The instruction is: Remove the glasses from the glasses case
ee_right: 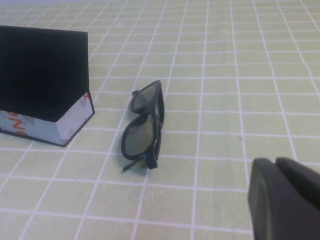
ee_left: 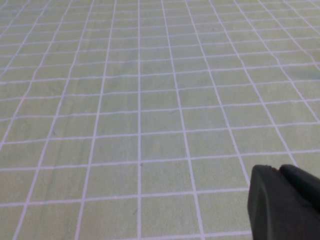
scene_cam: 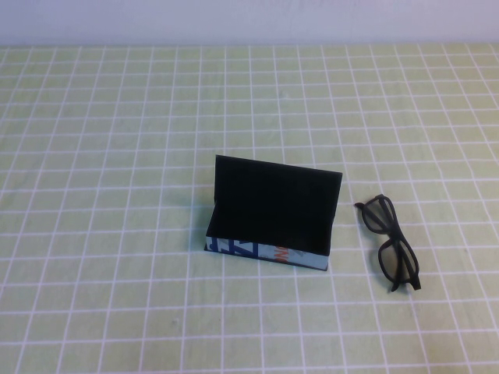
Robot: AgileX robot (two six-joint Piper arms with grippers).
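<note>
The glasses case (scene_cam: pixel 273 210) stands open in the middle of the table, its black lid raised and the blue, white and orange strip facing me; its inside is dark. It also shows in the right wrist view (ee_right: pixel 42 80). The black glasses (scene_cam: pixel 392 241) lie folded on the cloth just right of the case, outside it, and show in the right wrist view (ee_right: pixel 143 127). My right gripper (ee_right: pixel 275 162) is shut and empty, back from the glasses on my side. My left gripper (ee_left: pixel 278 170) is shut and empty over bare cloth. Neither gripper shows in the high view.
A green cloth with a white grid (scene_cam: pixel 117 156) covers the whole table. A pale wall edge (scene_cam: pixel 249 23) runs along the far side.
</note>
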